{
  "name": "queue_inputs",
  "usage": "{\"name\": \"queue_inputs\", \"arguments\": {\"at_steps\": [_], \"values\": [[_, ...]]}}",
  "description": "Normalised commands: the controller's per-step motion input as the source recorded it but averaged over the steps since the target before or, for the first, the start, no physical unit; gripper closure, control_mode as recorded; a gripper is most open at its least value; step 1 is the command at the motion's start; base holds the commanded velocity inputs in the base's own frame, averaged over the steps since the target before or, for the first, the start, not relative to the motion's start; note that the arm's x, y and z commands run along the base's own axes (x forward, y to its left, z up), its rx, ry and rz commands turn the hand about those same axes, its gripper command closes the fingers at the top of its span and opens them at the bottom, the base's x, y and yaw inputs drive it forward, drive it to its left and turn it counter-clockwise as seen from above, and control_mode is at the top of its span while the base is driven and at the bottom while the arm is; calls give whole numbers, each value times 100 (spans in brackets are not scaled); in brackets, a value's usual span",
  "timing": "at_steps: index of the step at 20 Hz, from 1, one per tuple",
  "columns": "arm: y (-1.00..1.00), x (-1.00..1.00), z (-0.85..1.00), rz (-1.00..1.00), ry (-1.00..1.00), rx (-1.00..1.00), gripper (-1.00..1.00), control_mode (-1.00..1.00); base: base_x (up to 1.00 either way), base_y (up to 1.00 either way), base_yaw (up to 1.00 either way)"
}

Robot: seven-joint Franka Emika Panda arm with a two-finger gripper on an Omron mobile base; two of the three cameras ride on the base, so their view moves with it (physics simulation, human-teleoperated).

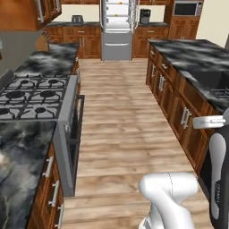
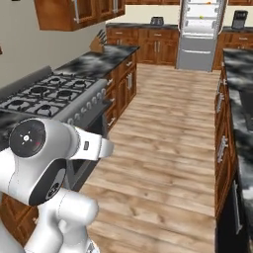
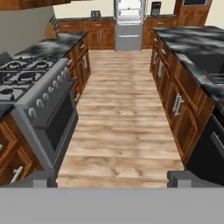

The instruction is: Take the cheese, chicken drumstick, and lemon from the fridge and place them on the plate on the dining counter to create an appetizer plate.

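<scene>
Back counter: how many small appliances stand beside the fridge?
2: a toaster on the counter left of the fridge, a dark coffee machine on the counter right of it. More may sit out of frame.

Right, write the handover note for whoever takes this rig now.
Gripper: open, empty, pointing down the kitchen aisle.
Fridge: at the far end of the aisle, open, white shelves showing. A small yellow spot, likely the lemon, sits on a shelf, with orange spots higher up; too small to tell the cheese or drumstick.
Stove: on the left of the aisle; dark-topped counters run along both sides.
Done: no food picked so far.
Left: reach the fridge, take cheese, drumstick and lemon, put each on the plate at the dining counter.
</scene>
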Motion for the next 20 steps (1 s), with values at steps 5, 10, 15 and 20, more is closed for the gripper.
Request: {"name": "queue_inputs", "arguments": {"at_steps": [5, 10, 15, 20], "values": [[0, 0, 0, 0, 0, 0, -100, 100, 100, -7, 0], [0, 0, 0, 0, 0, 0, -100, 100, 100, 0, 0], [0, 0, 0, 0, 0, 0, -100, 100, 100, -1, 0], [0, 0, 0, 0, 0, 0, -100, 100, 100, -6, 0]]}}
